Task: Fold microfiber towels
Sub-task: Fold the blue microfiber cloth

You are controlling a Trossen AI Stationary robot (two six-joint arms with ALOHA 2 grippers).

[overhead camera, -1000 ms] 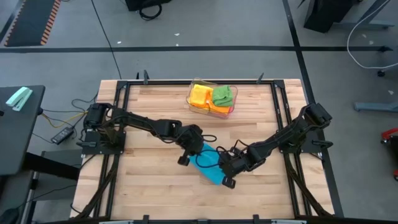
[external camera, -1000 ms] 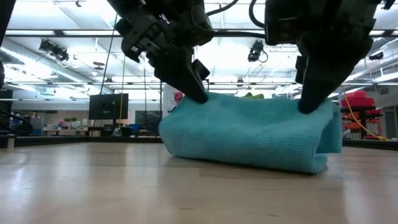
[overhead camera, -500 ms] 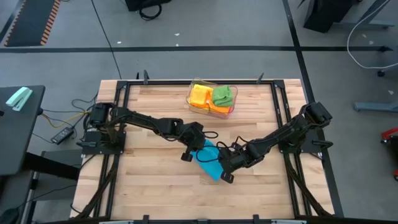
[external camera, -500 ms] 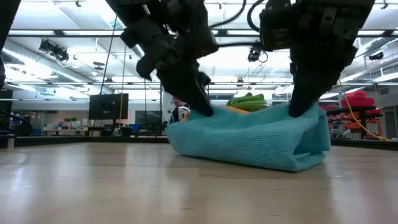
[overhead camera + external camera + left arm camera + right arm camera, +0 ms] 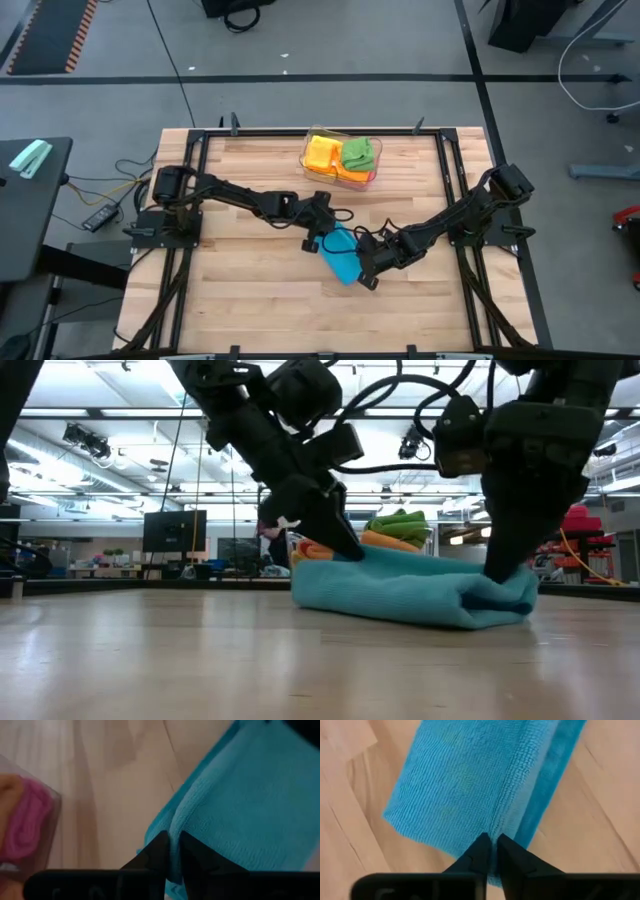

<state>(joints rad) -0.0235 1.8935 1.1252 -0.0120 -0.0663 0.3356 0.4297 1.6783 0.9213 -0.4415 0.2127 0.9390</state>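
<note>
Both hands pinch the folded blue towel's edges: left hand (image 5: 172, 851) and right hand (image 5: 491, 851) clamp thin, limp cloth (image 5: 342, 256); it sags unless gripped at corners.

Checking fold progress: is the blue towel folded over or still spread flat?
Folded: the blue towel lies doubled on the table, layered edges visible in both wrist views.
</note>
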